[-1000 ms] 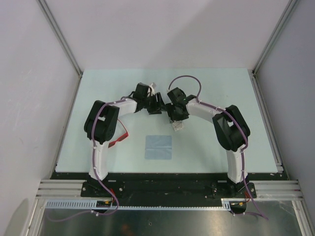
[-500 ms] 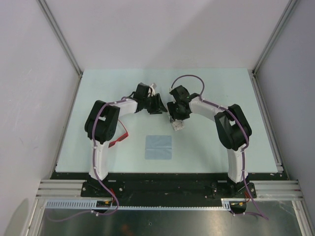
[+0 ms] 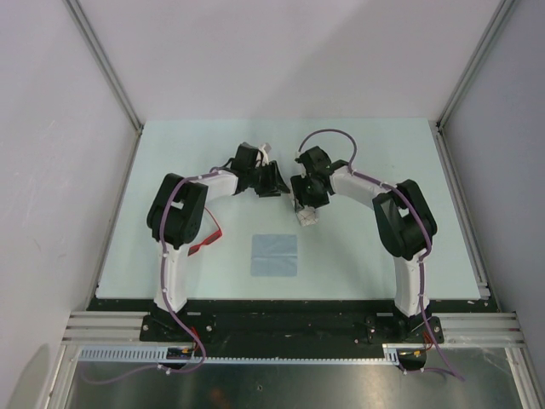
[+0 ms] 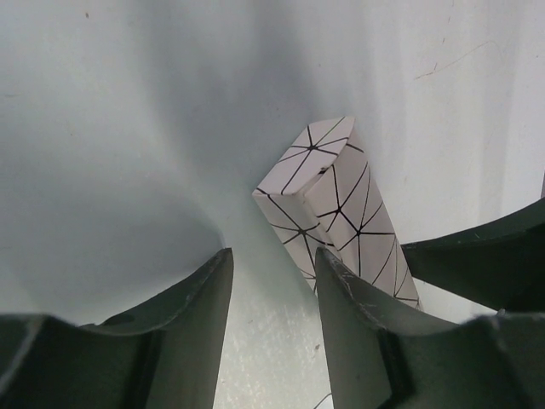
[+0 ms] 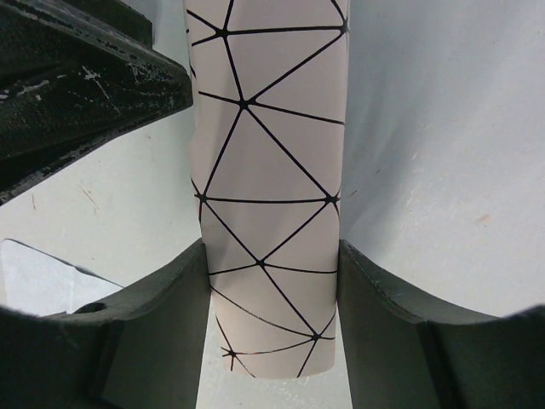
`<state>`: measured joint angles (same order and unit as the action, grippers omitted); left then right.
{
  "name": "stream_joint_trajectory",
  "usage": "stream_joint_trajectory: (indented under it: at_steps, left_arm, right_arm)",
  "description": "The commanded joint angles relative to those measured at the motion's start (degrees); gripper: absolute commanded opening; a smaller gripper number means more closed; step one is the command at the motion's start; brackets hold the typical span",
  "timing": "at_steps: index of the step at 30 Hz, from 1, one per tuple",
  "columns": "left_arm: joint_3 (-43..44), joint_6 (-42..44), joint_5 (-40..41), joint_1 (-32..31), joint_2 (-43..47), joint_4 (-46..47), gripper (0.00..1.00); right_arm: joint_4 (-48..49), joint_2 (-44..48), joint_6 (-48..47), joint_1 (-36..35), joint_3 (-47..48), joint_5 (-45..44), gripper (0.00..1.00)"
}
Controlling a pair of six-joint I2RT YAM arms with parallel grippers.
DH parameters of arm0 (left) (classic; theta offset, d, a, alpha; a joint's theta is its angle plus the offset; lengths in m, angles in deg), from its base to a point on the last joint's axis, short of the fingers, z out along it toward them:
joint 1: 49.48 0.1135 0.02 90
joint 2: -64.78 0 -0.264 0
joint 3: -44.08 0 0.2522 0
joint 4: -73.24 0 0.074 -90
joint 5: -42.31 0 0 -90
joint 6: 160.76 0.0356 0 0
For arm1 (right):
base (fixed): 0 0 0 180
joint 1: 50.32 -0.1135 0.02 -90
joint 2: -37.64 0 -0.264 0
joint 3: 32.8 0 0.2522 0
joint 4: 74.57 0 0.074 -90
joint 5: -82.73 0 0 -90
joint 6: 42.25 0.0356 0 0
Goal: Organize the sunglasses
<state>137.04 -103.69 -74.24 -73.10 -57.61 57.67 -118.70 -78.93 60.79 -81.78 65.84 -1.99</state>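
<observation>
The sunglasses point(image 3: 209, 238) show only as a bit of red frame on the table, mostly hidden under my left arm's upper link. A white oblong case point(image 5: 268, 170) with thin black lines is held across its width by my right gripper point(image 5: 272, 256), which is shut on it. From the top view the case point(image 3: 307, 218) pokes out below the right gripper point(image 3: 305, 207) near the table's middle. My left gripper point(image 4: 274, 256) stands open just beside the case point(image 4: 336, 213). Only bare table shows between its fingers point(image 4: 349, 324), and the case's end lies past the right one.
A flat light-blue square cloth point(image 3: 274, 255) lies on the table in front of both grippers, a corner of it point(image 5: 34, 273) showing in the right wrist view. The two grippers are close together, with the left gripper point(image 3: 272, 181) almost touching the right one.
The left jaws have narrowed a little. The right wrist has turned slightly in place with the case still in its grip.
</observation>
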Motion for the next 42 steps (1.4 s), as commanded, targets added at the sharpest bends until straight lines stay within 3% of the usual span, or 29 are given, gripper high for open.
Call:
stream_joint_trajectory:
  at_steps: [1, 8, 13, 29, 42]
  left_arm:
    - [1.75, 1.11, -0.44, -0.38, -0.93, 0.75, 0.52]
    - [1.75, 1.2, -0.17, -0.29, -0.56, 1.54, 0.57]
    - [1.49, 2.25, 0.17, -0.9, -2.07, 1.54, 0.51]
    - [-0.1, 3.92, 3.08, -0.99, -2.59, 1.45, 0.5]
    - [-0.01, 3.84, 2.73, -1.34, 0.04, 1.36, 0.54]
  right_arm:
    - [2.16, 1.09, -1.17, -0.53, 1.69, 5.45, 0.2]
    - [1.37, 1.17, -1.52, -0.18, 1.6, 6.14, 0.21]
    - [2.16, 2.75, -0.91, 0.79, 1.6, 10.88, 0.2]
    - [5.32, 6.01, 3.48, 7.64, -1.73, 22.93, 0.24]
    - [16.39, 3.46, 12.09, 13.88, -9.82, 37.16, 0.22]
